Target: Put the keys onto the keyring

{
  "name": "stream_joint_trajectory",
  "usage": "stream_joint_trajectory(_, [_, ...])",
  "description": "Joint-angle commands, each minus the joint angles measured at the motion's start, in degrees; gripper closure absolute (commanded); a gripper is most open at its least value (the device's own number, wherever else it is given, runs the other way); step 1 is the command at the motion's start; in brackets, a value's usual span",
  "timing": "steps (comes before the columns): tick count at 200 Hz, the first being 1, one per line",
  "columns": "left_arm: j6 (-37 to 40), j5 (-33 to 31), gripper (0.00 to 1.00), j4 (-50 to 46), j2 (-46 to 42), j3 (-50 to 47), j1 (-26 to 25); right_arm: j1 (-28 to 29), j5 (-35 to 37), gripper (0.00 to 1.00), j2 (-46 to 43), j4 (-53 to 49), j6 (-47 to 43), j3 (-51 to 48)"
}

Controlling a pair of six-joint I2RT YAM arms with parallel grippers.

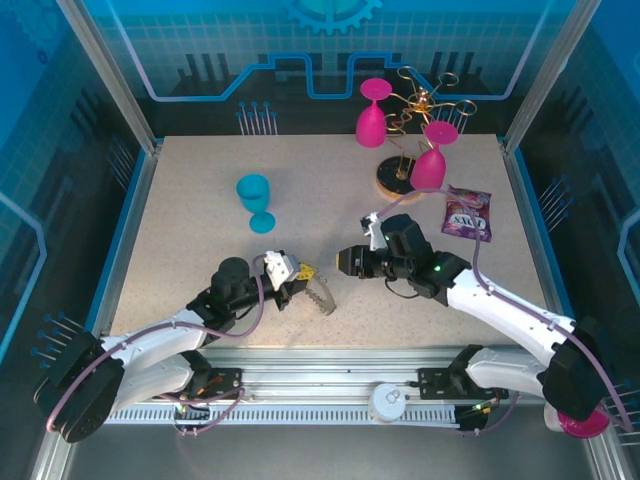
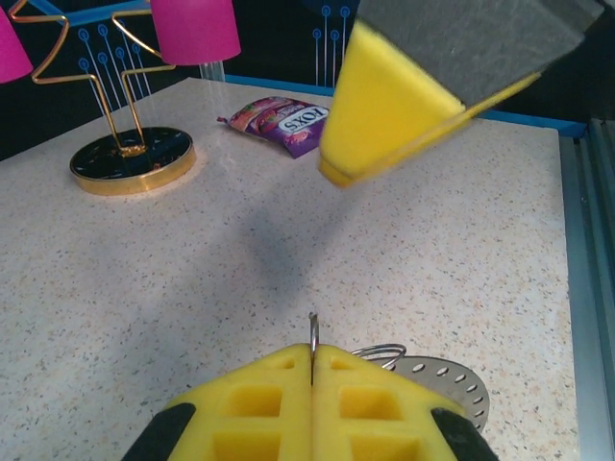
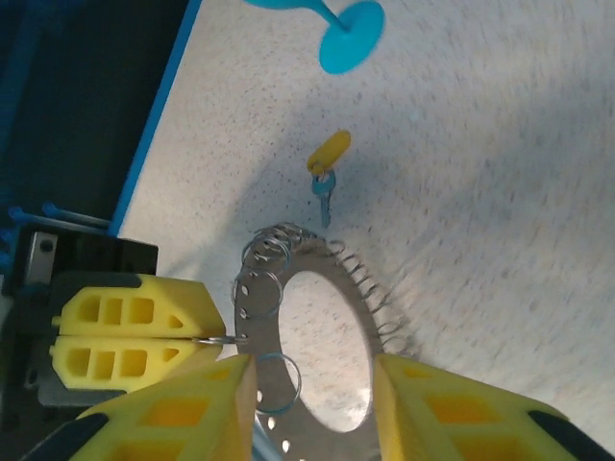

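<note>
Left pincer (image 2: pixel 312 360): clamped shut on one thin wire coil of the keyring (image 3: pixel 264 331). The coil stands edge-on between its tips. The ring's flat plate hangs in the air just right of those tips. Your anchor looks sound.

Key (image 3: pixel 328 154): yellow head, short blade, lying loose and flat. It sits ahead of the right pincer, just past the ring's far rim, between the ring and the foot of the blue goblet (image 3: pixel 351 38). It is on no coil.

Right pincer (image 3: pixel 312 370): jaws apart at a middling gap with nothing in them. It hangs in the air just right of the ring, in front of the left pincer.

Step, as I read it: the ring is steadied and the key is not yet fetched. You likely need to close the right pincer on the held ring and take it from the left. The blade is too thin and low to grip.

Room: bare desk lies either side of the key. The goblet foot stands near behind it, so an overshoot may tip the goblet. The gold wire stand (image 1: pixel 400 175) and candy packet (image 1: pixel 467 213) sit well apart, beyond the right pincer. The desk's near edge is close behind both pincers.
</note>
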Motion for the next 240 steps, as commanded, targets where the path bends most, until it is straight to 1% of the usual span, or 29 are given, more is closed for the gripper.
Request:
stream_joint_trajectory(1, [-1.15,-0.34,1.0,5.76,0.35,-0.93,-0.02,-0.44,-3.18,0.59,-0.72,11.66,27.24,-7.1])
stream_joint_trajectory(16, [-1.15,-0.25,1.0,5.94,0.3,-0.99,-0.07,-0.03,-3.12,0.57,0.7,18.65,35.65,-10.71])
stream_joint_trajectory(36, [-1.02,-0.17,1.0,6.17,0.52,-0.99,-0.01,0.94,-4.31,0.56,4.06,23.8,42.4,-11.92])
stream_joint_trajectory(39, [-1.02,-0.15,1.0,6.26,0.48,-1.01,0.0,1.11,-4.3,0.56,4.61,23.96,43.33,-12.06])
stream_joint_trajectory(62, [-0.72,-0.14,1.0,6.19,0.57,-0.93,-0.05,2.57,-3.76,0.53,7.87,34.17,48.87,-14.35])
stream_joint_trajectory(78, [-0.54,-0.13,1.0,5.84,0.45,-0.88,-0.05,3.29,-3.98,0.53,10.05,38.29,51.43,-14.86])
stream_joint_trajectory(115, [-0.32,-0.46,1.0,5.74,0.52,-0.91,-0.04,5.29,-3.07,0.54,12.7,44.07,54.79,-15.42])
stream_joint_trajectory(157, [-0.02,-1.36,1.0,5.83,0.69,-0.98,-0.06,6.4,-1.81,0.63,13.17,47.88,57.81,-16.93])
stream_joint_trajectory(194, [0.4,-2.34,1.0,5.54,0.76,-0.93,-0.12,6.97,-0.98,0.68,12.71,49.34,58.9,-17.51])
stream_joint_trajectory(240, [0.33,-3.47,1.0,5.48,1.3,-0.5,-0.12,7.25,-0.2,0.68,12.0,51.06,59.07,-18.45])
